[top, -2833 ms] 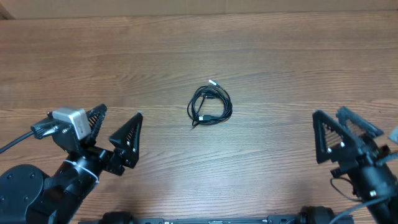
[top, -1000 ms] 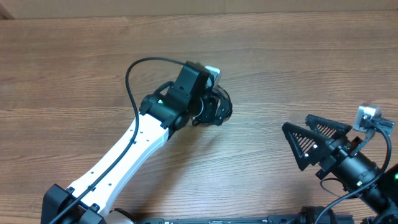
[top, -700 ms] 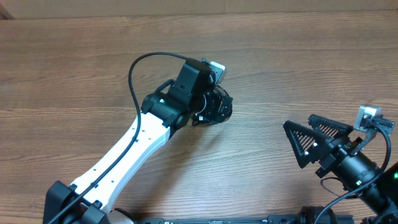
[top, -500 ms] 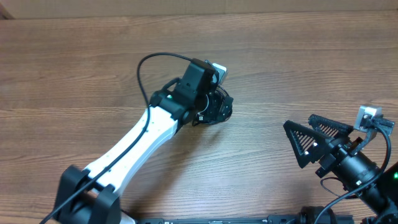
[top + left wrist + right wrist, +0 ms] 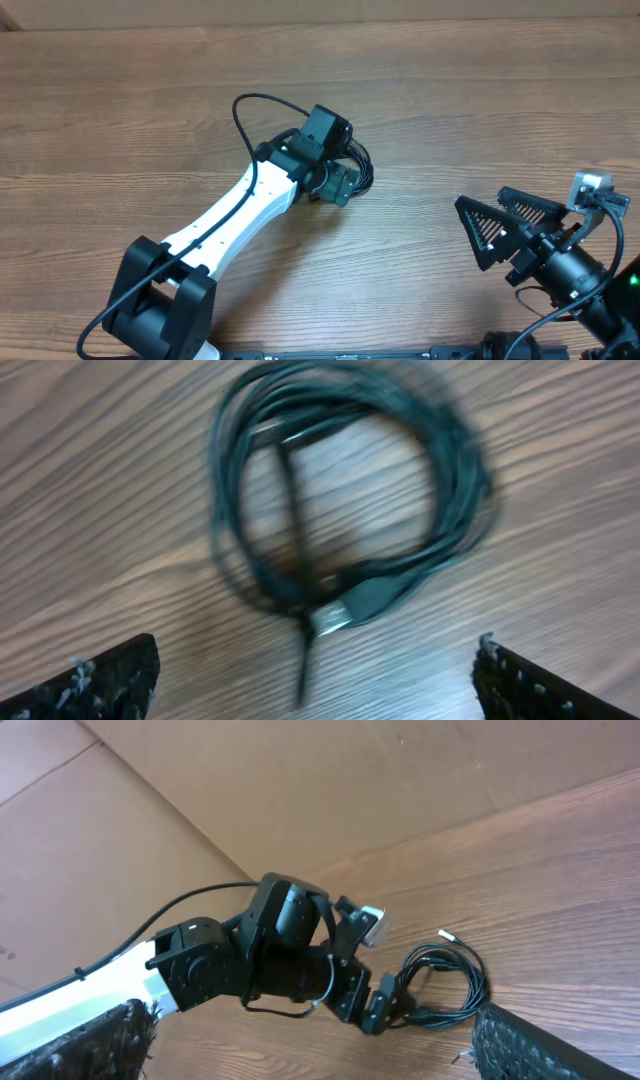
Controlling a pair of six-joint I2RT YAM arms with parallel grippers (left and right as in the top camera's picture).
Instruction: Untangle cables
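Left hand, spread wide, hovers over the coiled cables, seemingly needing next to close on one strand.

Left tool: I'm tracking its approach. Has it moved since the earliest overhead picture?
Yes. The left tool, earlier well down-left of the cables, travelled up-right and now hangs above them.

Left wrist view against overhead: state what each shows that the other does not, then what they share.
Only the left wrist view: the cables close up as one looped coil, slightly blurred, with a plug with a pale tip lying at its lower edge. Only overhead: the white left arm stretched across the table, and the right end effector, open and well apart from the coil. Both: the left end effector open above the coil, gripping nothing.
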